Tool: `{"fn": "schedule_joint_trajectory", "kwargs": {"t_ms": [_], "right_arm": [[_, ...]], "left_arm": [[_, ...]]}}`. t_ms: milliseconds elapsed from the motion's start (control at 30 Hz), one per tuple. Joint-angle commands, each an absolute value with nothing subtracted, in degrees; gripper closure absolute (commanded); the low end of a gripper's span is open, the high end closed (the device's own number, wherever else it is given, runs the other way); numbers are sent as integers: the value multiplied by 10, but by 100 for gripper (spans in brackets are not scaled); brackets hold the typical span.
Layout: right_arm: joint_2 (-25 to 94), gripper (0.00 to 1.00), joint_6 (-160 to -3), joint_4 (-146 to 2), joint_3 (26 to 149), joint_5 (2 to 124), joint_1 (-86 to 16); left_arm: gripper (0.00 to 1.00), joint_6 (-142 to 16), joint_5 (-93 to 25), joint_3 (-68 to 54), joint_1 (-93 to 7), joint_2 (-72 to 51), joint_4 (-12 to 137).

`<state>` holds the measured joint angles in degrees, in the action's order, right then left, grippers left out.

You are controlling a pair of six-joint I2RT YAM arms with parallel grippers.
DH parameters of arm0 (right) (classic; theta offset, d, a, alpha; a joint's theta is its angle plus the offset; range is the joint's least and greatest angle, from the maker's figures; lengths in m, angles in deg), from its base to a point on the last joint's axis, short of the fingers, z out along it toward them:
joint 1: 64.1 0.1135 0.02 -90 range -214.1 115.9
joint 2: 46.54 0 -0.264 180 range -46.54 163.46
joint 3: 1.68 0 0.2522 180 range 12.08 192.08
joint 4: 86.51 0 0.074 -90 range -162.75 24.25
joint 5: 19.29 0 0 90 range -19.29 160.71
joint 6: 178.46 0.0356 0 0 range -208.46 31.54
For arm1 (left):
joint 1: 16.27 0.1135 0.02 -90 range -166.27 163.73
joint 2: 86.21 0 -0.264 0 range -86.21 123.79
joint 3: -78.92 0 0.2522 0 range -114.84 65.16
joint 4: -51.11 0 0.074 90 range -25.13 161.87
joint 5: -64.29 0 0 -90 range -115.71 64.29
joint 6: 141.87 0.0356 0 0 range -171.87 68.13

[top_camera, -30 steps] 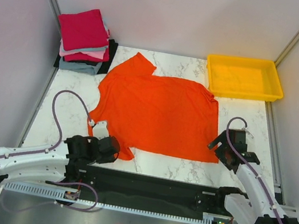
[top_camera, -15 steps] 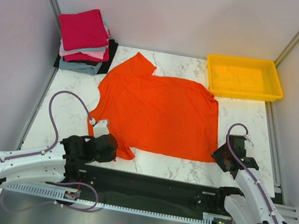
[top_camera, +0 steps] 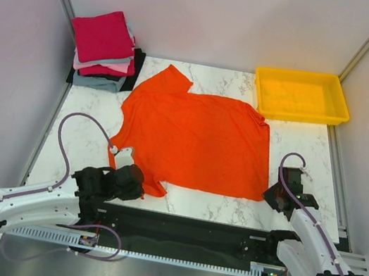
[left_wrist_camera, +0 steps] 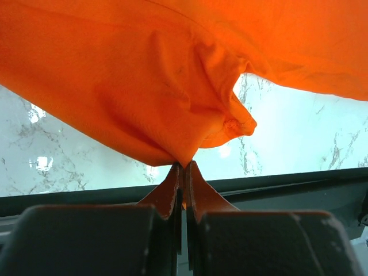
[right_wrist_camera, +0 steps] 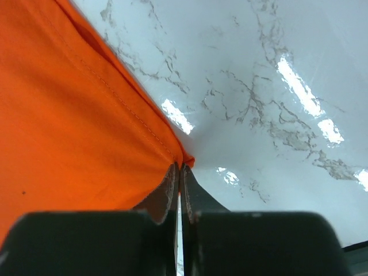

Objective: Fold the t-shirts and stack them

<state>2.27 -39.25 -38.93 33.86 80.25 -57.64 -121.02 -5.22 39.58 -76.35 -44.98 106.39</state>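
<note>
A bright orange-red t-shirt (top_camera: 195, 140) lies spread flat on the marble table (top_camera: 298, 144). My left gripper (top_camera: 139, 181) is shut on its near left corner; in the left wrist view the cloth (left_wrist_camera: 144, 86) rises in a bunched fold from the pinched jaws of that gripper (left_wrist_camera: 183, 168). My right gripper (top_camera: 269, 193) is shut on the shirt's near right corner, where the hemmed edge (right_wrist_camera: 115, 98) runs into the closed jaws of the gripper (right_wrist_camera: 179, 167). A stack of folded t-shirts (top_camera: 104, 49), crimson on top with pink, grey-blue and black below, sits at the far left corner.
A yellow plastic tray (top_camera: 301, 96) stands at the far right corner. Grey walls close in the table on the left, back and right. A black rail (top_camera: 182, 232) runs along the near edge between the arm bases.
My right gripper moved down onto the shirt's near right corner and shut on it. The left gripper stayed shut on its corner, drawing slightly nearer.
</note>
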Motion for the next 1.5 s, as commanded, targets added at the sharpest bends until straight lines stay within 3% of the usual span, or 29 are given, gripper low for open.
{"fn": "schedule_joint_trajectory", "kwargs": {"t_ms": [0,500,833,1467], "right_arm": [[34,100,-392,-395,334,796,-579],[-1,100,-417,-345,426,787,-579],[137,100,-469,-408,532,784,-579],[344,100,-493,-481,652,815,-583]], "left_arm": [[98,-1197,-50,380,-761,-460,1054],[98,-1075,-50,204,-738,-433,1185],[98,-858,-166,86,-537,-287,1138],[98,-699,-234,-116,-401,-5,1094]]}}
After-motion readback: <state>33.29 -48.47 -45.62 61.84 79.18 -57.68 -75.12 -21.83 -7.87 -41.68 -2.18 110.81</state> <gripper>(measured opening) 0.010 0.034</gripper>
